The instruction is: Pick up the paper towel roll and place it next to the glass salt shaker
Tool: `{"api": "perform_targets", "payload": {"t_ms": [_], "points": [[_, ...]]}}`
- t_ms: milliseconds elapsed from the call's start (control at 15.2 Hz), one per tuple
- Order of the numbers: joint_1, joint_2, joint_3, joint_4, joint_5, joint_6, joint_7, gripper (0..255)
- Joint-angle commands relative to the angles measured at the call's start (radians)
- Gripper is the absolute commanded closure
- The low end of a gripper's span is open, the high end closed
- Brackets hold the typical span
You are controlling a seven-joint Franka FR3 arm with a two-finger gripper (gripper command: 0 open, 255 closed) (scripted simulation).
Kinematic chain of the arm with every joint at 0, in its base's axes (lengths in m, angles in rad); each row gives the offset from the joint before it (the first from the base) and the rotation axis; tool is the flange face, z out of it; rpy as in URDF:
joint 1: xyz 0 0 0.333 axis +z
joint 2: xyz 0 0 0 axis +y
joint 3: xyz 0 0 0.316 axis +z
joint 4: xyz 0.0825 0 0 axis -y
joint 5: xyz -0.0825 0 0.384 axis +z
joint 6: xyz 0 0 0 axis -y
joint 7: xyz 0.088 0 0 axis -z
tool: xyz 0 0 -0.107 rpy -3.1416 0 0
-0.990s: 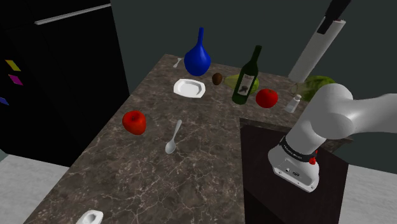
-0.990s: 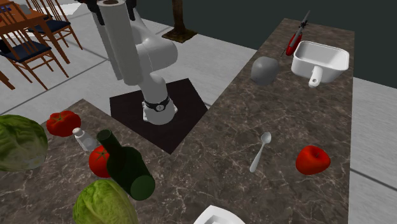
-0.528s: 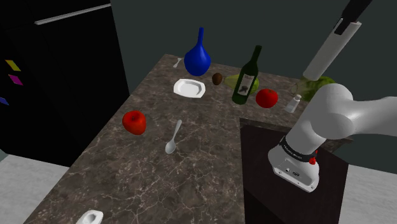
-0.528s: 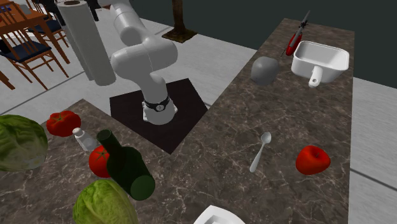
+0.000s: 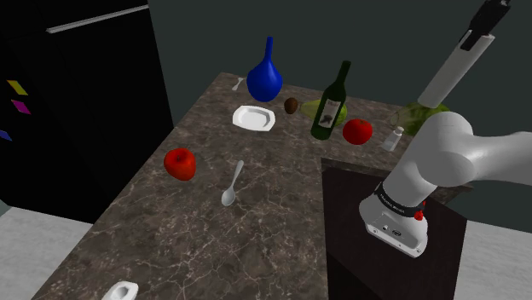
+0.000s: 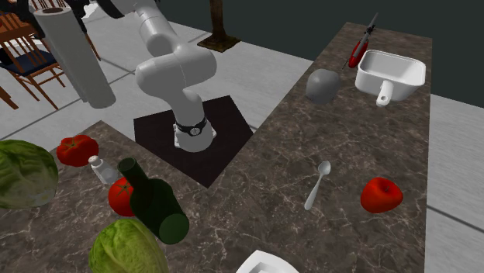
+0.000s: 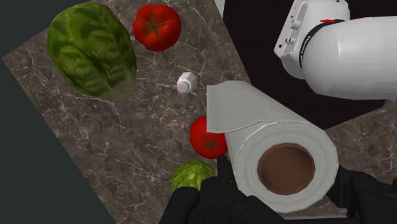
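Above the dark marbled counter (image 6: pixel 271 182), holding a long white paper towel roll (image 7: pixel 280 137).
Clamping its upper end in the black two-finger gripper (image 7: pixel 286 184), hanging tilted.

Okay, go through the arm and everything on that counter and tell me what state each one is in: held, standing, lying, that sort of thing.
paper towel roll: off the counter, tilted, clasped in the pincer
pincer: shut on the roll
salt shaker: upright on the counter, untouched
green bottle: upright
blue vase: upright
spoon: lying flat
white plate: flat, nothing on it
white pan: right way up, empty
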Motion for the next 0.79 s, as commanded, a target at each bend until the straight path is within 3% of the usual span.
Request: {"api": "perform_targets", "payload": {"t_ms": [0,726], "points": [[-0.004,-0.021,-0.006,-0.032,-0.007,0.011,0.002,255],[-0.031,-0.142,-0.049,-0.22,-0.05,0.08,0.018,255]]}}
